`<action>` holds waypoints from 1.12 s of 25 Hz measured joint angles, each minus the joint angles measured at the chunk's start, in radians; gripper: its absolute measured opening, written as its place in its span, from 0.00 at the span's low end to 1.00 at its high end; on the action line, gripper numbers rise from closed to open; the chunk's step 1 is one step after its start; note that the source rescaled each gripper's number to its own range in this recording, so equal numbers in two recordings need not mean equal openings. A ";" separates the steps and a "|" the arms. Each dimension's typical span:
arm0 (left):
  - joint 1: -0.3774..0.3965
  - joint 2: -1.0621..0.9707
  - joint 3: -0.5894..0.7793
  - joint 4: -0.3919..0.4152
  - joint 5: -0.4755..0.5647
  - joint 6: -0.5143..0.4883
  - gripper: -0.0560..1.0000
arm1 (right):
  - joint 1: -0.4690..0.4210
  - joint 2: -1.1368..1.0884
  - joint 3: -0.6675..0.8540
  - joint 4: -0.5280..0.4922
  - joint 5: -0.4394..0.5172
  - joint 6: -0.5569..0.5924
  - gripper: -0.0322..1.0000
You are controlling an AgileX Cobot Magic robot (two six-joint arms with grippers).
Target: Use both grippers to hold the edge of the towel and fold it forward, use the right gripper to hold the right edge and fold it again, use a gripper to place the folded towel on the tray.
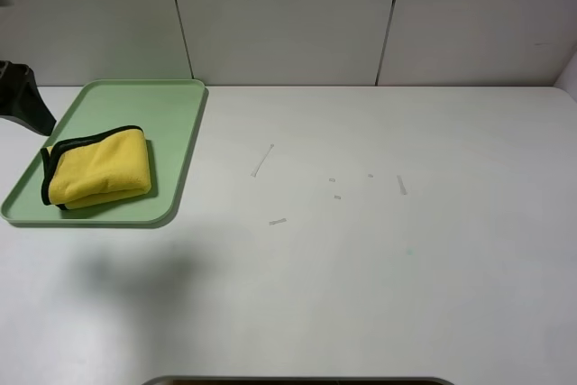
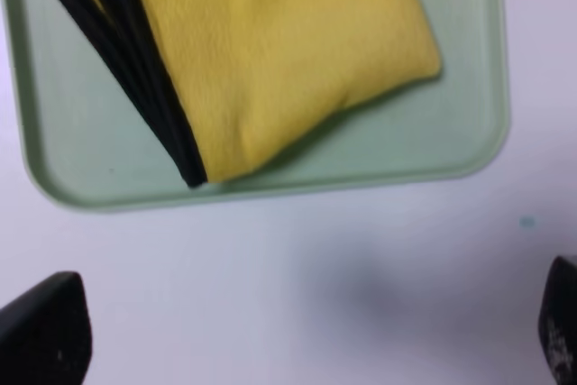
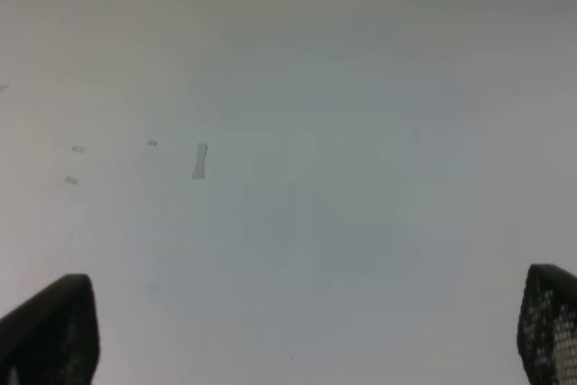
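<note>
White table (image 1: 361,268) stretching out under pale wall panels, yellow towel (image 1: 97,169) lying folded on the green tray (image 1: 171,132) at the left side, left gripper (image 2: 297,331) hanging with fingers wide apart beside the tray, right gripper (image 3: 306,331) holding its fingers wide apart over bare table.

Even, bright overhead light washes the white worktop (image 1: 379,250) to a pale, low-contrast grey, with only a faint diffuse shadow near the tray (image 1: 176,146) in the high view. The left wrist view is soft, the towel (image 2: 279,51) slightly blurred. Both wrist views show dark, defocused fingertips (image 3: 50,331) at the frame edges.
</note>
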 joint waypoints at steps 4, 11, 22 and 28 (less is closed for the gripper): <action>0.000 -0.100 0.044 -0.013 0.063 -0.005 1.00 | 0.000 0.000 0.000 0.000 0.000 0.000 1.00; 0.000 -0.300 0.126 -0.042 0.138 -0.009 1.00 | 0.000 0.000 0.000 0.000 0.000 0.000 1.00; 0.000 -0.661 0.263 -0.086 0.146 -0.009 1.00 | 0.000 0.000 0.000 0.000 0.000 0.000 1.00; 0.000 -0.823 0.361 -0.092 0.150 -0.009 1.00 | 0.000 0.000 0.000 0.000 0.000 0.000 1.00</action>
